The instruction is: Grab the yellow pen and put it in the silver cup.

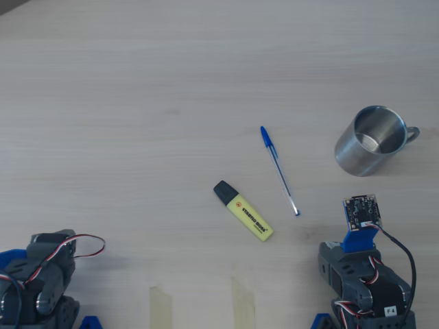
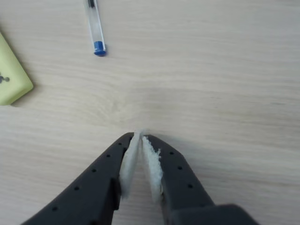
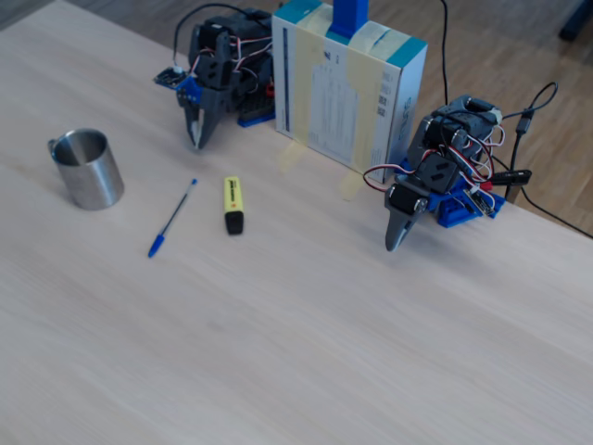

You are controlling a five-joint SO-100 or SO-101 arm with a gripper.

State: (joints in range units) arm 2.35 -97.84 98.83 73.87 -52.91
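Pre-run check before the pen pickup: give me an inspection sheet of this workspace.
Surface: pale wood table, two pens near the middle.
Job's things: yellow pen lying flat, black cap on; silver cup upright, empty.
Clutter: blue pen lying between them, touching neither.
Gripper: gripper shut, empty, fingers padded white, low over bare wood.
Cables: loose wires on second arm.
Surroundings: box taped upright; wooden floor beyond.

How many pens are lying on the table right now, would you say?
2: the yellow pen lies mid-table, and a blue pen lies between it and the cup. None seems hidden.
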